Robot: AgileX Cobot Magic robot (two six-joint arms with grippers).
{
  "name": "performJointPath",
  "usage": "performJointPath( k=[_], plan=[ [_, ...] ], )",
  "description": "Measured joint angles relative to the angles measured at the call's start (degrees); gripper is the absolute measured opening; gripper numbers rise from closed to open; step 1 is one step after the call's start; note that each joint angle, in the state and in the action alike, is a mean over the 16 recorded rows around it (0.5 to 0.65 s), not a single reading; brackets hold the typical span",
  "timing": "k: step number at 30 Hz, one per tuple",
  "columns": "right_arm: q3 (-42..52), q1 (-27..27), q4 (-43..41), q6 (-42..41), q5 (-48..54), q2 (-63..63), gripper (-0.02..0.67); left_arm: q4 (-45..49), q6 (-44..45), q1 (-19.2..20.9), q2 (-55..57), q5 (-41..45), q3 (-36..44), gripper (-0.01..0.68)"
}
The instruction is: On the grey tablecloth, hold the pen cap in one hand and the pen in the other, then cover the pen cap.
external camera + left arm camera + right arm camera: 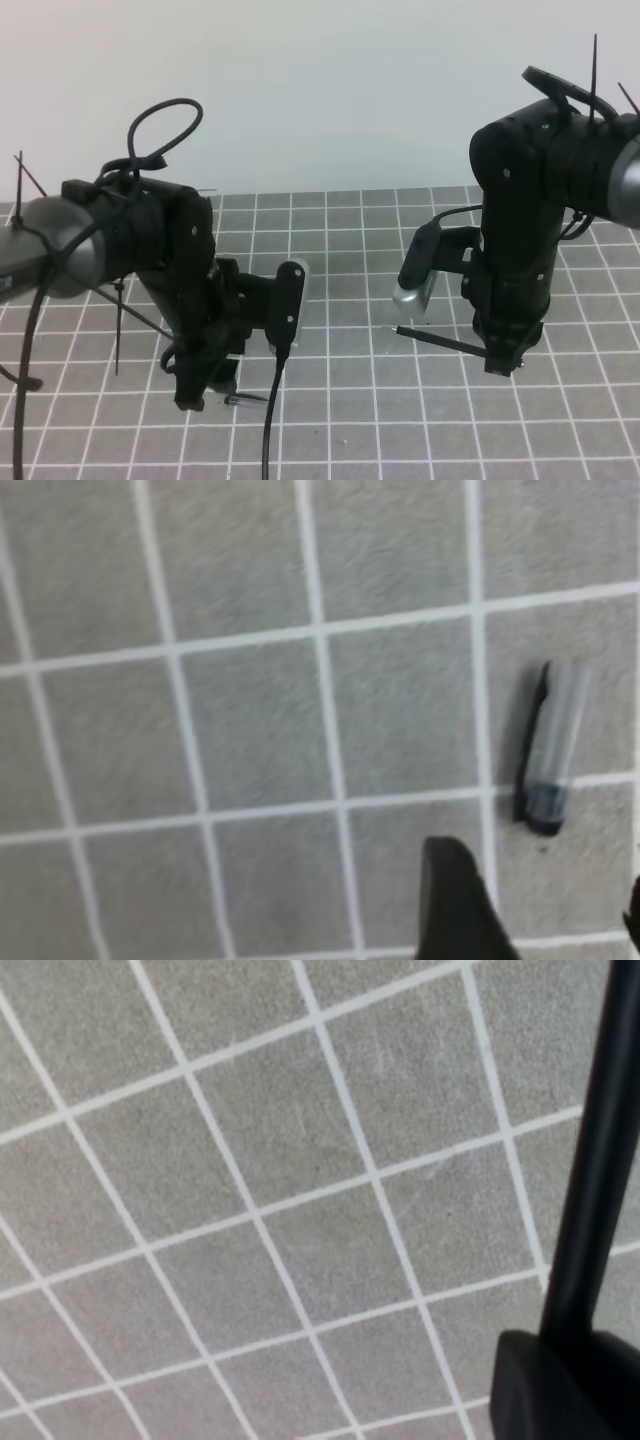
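Exterior high view: we see the grey tablecloth [400,420] covering the whole counter. Right tool [503,362] is clenched on the pen [440,341], held off the cloth, roughly level, free end pointing toward the middle. Left tool [210,392] is low over the cloth with jaws spread, nothing in it. Left wrist view: the pen cap [548,748] lies flat on the cloth, just ahead of one fingertip [455,895], untouched. We judge the cap light, stiff, smooth, likely to skid or roll; best pinched across the barrel's middle, clear of the clip and open mouth.
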Motion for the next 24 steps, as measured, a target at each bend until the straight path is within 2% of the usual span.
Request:
performJointPath(
  k=[24],
  plan=[
    [0.00, 0.00, -0.29, 1.01, 0.00, -0.09, 0.067, -1.28, 0.24, 0.02, 6.85, 0.20, -0.03, 0.194]
  ],
)
